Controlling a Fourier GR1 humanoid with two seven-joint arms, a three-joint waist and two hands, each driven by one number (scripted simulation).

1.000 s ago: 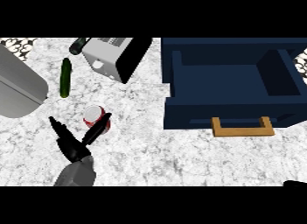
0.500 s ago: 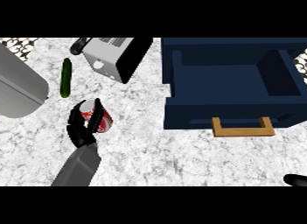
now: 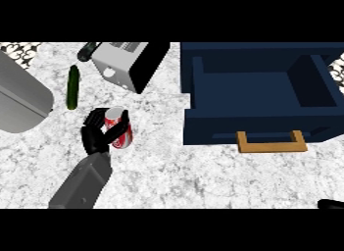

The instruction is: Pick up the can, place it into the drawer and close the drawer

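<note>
Light fell evenly and fairly bright across the marbled surface [image 3: 203,176], with no single source evident. The open navy drawer [image 3: 265,88] looked dark inside, its walls barely set apart from its floor. A faint soft shadow lay beside the toaster [image 3: 127,66] and under the drawer's front. The red can [image 3: 119,132] carried a pale highlight near its top. The black robot hand [image 3: 96,136] showed almost no shading. No glare or edge bending appeared.

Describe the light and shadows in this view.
Head view: even, soft light, no glare; the open drawer is dark inside, the left hand curled round the can throws faint shade on the counter, the toaster's side is black.
</note>
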